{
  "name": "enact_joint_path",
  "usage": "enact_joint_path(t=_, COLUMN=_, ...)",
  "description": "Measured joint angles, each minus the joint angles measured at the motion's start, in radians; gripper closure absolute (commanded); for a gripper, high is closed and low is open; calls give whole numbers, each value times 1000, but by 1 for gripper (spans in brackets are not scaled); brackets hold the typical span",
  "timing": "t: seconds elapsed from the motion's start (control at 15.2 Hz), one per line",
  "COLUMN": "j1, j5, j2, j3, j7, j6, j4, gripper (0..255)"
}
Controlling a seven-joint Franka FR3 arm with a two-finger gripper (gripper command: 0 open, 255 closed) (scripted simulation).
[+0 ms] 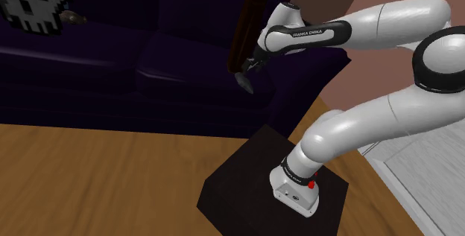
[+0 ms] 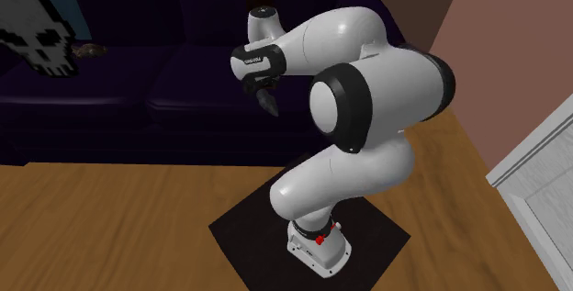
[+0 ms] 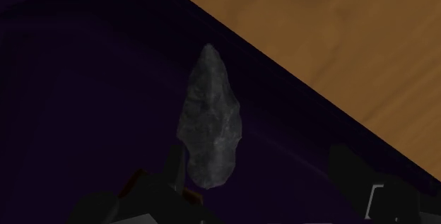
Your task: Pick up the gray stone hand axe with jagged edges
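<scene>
The gray stone hand axe (image 3: 208,127), rough-faced with a chipped, uneven outline, sits at the front edge of the dark purple sofa (image 1: 179,63). Its narrow tip points away from the gripper (image 3: 261,159). From the shoulder view it shows just under the black fingers, over the seat's front edge; whether it rests on the cushion or is off it cannot be told.

In the wrist view the pincer stands wide. One finger (image 3: 175,164) meets the axe's broad butt and the other is well apart from the stone, so no clasp on both sides shows.

Beyond the seat's front edge the wooden floor (image 3: 339,39) runs open. A dark reddish-brown post (image 1: 250,18) rises just beside the wrist in the shoulder view, close to the hand.

Toward the sofa's far end, well apart from the axe, lies a white pixelated skull cushion (image 1: 33,4) with a small brown thing (image 1: 73,18) beside it. The black stand (image 1: 246,167) sits on the floor near the sofa's front, and a pink wall (image 2: 496,23) stands behind it.
</scene>
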Motion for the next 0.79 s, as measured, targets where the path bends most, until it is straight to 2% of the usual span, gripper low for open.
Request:
enact_joint_path(t=0.33, j1=19, j5=59, j2=168, j3=-93, j7=-83, j6=201, j4=9, gripper=0)
enact_joint_path(t=0.79, j1=33, j5=91, j2=249, j3=-124, j7=-118, j6=325, j4=-28, gripper=0)
